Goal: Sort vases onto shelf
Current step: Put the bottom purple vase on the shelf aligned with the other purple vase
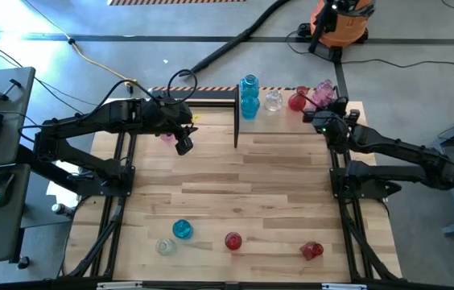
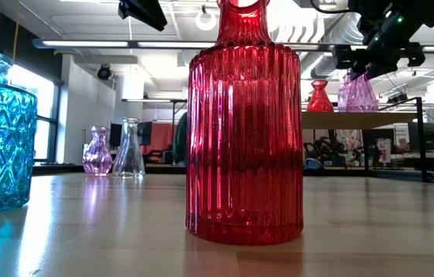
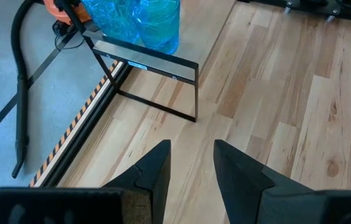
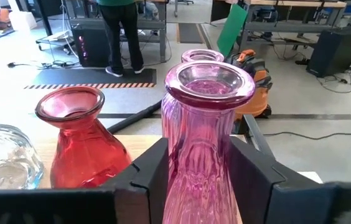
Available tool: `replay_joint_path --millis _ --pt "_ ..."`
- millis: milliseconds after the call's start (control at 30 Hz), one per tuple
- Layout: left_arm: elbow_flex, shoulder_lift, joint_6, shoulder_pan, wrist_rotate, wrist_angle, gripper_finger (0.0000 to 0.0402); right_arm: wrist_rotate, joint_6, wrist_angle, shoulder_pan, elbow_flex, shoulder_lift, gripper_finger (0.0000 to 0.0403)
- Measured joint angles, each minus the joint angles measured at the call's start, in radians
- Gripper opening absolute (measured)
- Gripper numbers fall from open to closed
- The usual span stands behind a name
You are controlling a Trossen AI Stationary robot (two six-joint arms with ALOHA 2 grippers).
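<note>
Right claw (image 4: 197,165) grips a tall pink vase (image 4: 205,124) by its neck, both dark fingers pressed against the ribbed glass. Seen from above, this claw (image 1: 323,113) is at the right end of the shelf (image 1: 291,113), a light plywood tier at the far edge of the surface (image 1: 275,193). Beside the pink vase on the shelf stands a red vase (image 4: 79,140), then a clear vase (image 4: 4,158); a second pink rim shows just behind the held one. Two blue vases (image 1: 249,97) stand at the shelf's left end.

Left claw (image 3: 191,165) hovers over bare wood near the shelf's left upright, fingers narrowly apart and holding nothing. A small pink vase (image 1: 167,138) lies partly hidden under that arm.

Four vases wait at the near edge: a blue one (image 1: 182,229), a clear one (image 1: 165,246), and two red ones (image 1: 233,240), (image 1: 311,250).

The step in hand looks like setting the pink vase on the shelf. To do it well, it should be kept upright, lowered until its base sits flat, clear of the red neighbour, and released only then, with the claw drawn straight back so neither finger clips nearby glass.
</note>
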Motion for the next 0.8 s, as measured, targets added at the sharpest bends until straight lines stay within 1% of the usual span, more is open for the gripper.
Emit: replay_joint_path --millis 133,333,800 --pt "0.0 0.0 0.0 0.0 0.0 0.0 0.0113 -0.029 0.001 -0.014 -0.013 0.01 -0.013 0.0127" --pt "0.0 0.0 0.0 0.0 0.0 0.0 0.0113 -0.098 -0.014 -0.124 -0.038 0.087 -0.015 0.0127" --pt "0.0 0.0 0.0 0.0 0.0 0.0 0.0113 -0.099 0.013 -0.141 -0.053 0.093 -0.009 0.0127"
